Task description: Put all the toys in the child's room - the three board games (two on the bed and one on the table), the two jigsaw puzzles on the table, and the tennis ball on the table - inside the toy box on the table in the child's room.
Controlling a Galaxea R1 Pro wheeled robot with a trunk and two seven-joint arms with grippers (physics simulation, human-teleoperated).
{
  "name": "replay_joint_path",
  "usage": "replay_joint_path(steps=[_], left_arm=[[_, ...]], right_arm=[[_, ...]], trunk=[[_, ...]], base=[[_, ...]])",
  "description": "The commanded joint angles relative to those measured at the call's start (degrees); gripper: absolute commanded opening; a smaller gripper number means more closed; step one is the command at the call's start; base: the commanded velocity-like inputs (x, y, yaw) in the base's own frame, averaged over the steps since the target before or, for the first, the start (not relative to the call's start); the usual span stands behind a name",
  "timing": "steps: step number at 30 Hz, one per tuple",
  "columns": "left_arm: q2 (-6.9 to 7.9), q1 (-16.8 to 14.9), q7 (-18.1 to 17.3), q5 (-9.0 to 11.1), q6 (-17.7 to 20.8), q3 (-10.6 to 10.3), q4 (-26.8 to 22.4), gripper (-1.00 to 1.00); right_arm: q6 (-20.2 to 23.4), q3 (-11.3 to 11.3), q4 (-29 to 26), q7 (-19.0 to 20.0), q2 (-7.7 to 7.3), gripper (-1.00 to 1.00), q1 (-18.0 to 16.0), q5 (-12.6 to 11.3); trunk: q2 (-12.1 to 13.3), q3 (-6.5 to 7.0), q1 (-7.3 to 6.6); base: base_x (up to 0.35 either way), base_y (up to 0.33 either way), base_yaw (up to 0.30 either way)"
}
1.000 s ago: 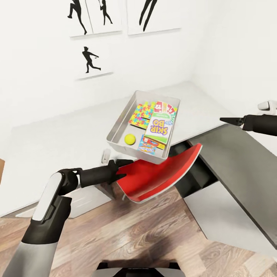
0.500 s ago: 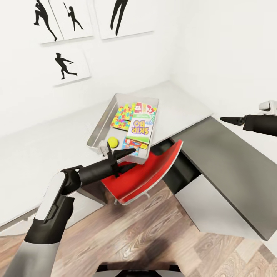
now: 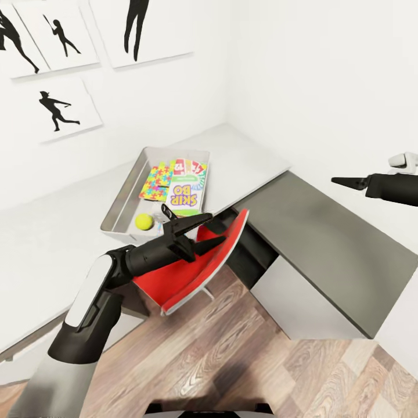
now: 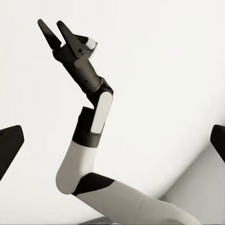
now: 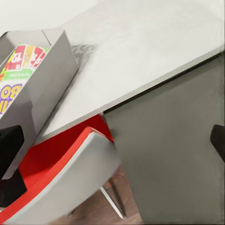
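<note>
The left gripper hovers with fingers spread and empty over a red chair, just short of the toy box. Inside the box lie the tennis ball, a board game and a jigsaw puzzle. The box rests on the table. Farther right, the right gripper hangs over the dark top; whether it's parted, I cannot tell.

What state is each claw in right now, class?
Left claw: open, holding nothing.
Right claw: open in the left wrist view, holding nothing.
</note>
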Motion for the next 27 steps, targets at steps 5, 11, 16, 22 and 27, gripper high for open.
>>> replay_joint_path(steps=[5,11,16,22,27], left_arm=[[-0.09,-0.3,-0.1,-0.4,0.0,-0.6,0.0,1.00],[-0.24,-0.5,1.5,-0.4,0.0,-0.9,0.0,1.00],[-0.58,-0.6,5.6,-0.5,-0.2,-1.4,0.0,1.00],[-2.48,-1.2,13.8,-1.8,-0.3,-2.6,0.1,1.00],[-5.06,-1.8,22.3,-4.2,-0.3,-3.8,0.1,1.00]], right_arm=[[0.2,-0.1,0.0,0.6,-0.22,1.00,0.1,0.5],[0.2,-0.3,0.0,0.6,-0.44,1.00,1.7,0.4],[0.2,-0.8,0.0,0.6,-0.82,1.00,3.6,0.5],[0.2,-2.8,0.1,0.6,-2.58,1.00,7.3,0.5],[0.2,-6.5,0.1,0.7,-3.99,1.00,12.3,0.4]], trunk=[[-0.1,0.23,0.02],[-0.1,0.56,0.02],[-0.1,0.84,0.02],[-0.1,1.21,0.02],[-0.1,1.55,0.02]], base=[[0.000,0.000,-0.254],[0.000,0.000,-0.254],[0.000,0.000,-0.252],[0.000,0.000,-0.240],[0.000,0.000,-0.224]])
